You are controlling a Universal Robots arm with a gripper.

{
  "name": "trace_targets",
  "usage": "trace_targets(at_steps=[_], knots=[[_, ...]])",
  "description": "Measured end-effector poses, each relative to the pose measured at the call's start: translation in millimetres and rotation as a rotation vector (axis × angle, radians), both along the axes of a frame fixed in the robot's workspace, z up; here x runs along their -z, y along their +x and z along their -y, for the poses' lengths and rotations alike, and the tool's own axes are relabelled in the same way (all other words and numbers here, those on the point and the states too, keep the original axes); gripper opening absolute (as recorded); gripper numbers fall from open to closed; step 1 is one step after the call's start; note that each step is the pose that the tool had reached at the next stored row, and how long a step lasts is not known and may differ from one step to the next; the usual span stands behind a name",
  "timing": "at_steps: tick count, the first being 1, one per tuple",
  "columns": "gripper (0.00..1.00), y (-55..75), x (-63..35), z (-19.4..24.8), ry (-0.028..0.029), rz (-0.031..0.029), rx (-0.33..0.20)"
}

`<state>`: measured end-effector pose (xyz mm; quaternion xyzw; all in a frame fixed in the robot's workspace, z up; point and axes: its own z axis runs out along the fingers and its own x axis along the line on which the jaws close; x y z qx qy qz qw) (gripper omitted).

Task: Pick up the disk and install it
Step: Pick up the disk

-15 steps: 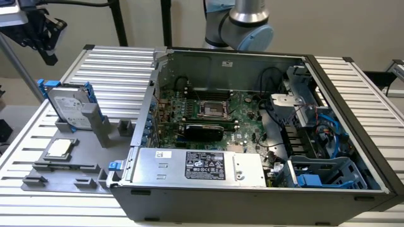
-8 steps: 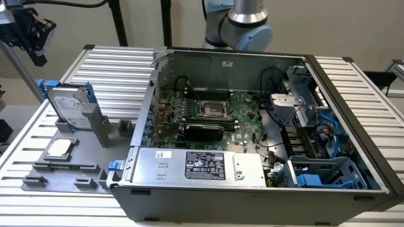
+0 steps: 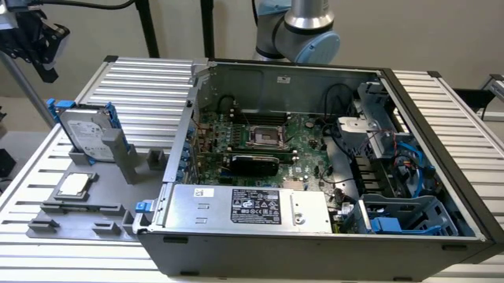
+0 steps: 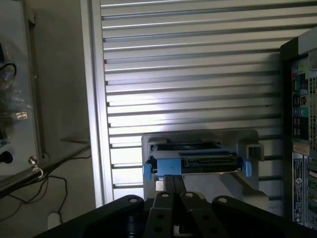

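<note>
The disk [image 3: 85,132] stands upright on edge in a slot of the grey holder [image 3: 118,153], on the ribbed bench [image 3: 150,88] at the exterior view's left, just beside the open computer case [image 3: 315,247]. Its blue carrier frames the silver body and white label. A small square chip [image 3: 73,184] lies flat on the same holder, nearer the camera. Inside the case, a silver box with a black label [image 3: 252,206] sits along the near wall.

In the wrist view, the gripper [image 4: 173,177] has its fingers pressed together with nothing between them. The disk [image 4: 198,159] is seen edge-on past the fingertips, seated in the holder [image 4: 247,136] and not gripped
</note>
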<state>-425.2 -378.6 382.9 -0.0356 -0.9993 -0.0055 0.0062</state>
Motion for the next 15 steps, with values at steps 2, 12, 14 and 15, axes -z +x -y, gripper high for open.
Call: trace_targets(at_steps=[2,12,14,15], knots=[[0.11,0.0,0.0,0.0,0.0,0.0,0.0],[0.11,0.0,0.1,0.0,0.0001,0.0001,-0.069],[0.11,0.0,0.1,0.0,0.0,0.0001,-0.105],[0.11,0.0,0.2,0.0,0.0,0.0001,-0.123]])
